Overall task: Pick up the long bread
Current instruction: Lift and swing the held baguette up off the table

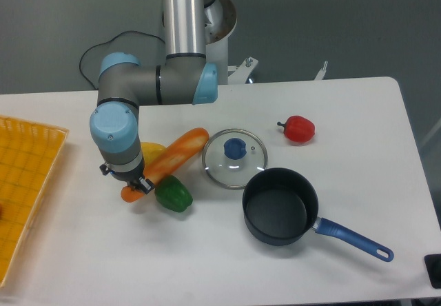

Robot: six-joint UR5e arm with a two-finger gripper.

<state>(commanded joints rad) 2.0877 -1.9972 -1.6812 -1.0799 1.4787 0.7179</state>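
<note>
Where our arm bends down at left centre of the frame, we see our gripper set low over the near end of the long bread; we cannot tell whether the fingers are spread or pinching, since the wrist hides them. This bread lies slantwise on the white table, its far end just beside the glass lid. We see a green pepper touching its lower side and a yellow pepper peeking out behind. Toward lower right stands a dark pot with a blue handle; a red pepper sits upper right, well apart. An orange tray fills the left edge.
</note>
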